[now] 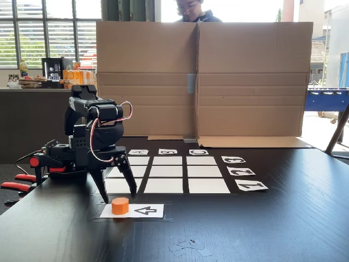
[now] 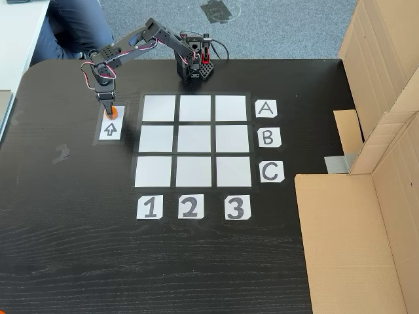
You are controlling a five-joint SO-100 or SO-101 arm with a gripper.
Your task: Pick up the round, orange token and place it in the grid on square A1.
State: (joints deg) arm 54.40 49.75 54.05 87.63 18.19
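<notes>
The round, orange token (image 1: 120, 206) sat on a white arrow card (image 1: 143, 210); the black gripper (image 1: 116, 192) hovered above, fingers apart.

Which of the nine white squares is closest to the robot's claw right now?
The corner square A1, where row A meets column 1. It lies right beside the gripper, which hovers over the orange token on the arrow card; the others lie farther off.

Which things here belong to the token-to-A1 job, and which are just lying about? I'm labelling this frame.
Job:
- round, orange token, sitting on the arrow card
- grid
- square A1
- gripper, open above the token

Lying about:
- cardboard screen
- paper scraps
- letter and number cards
</notes>
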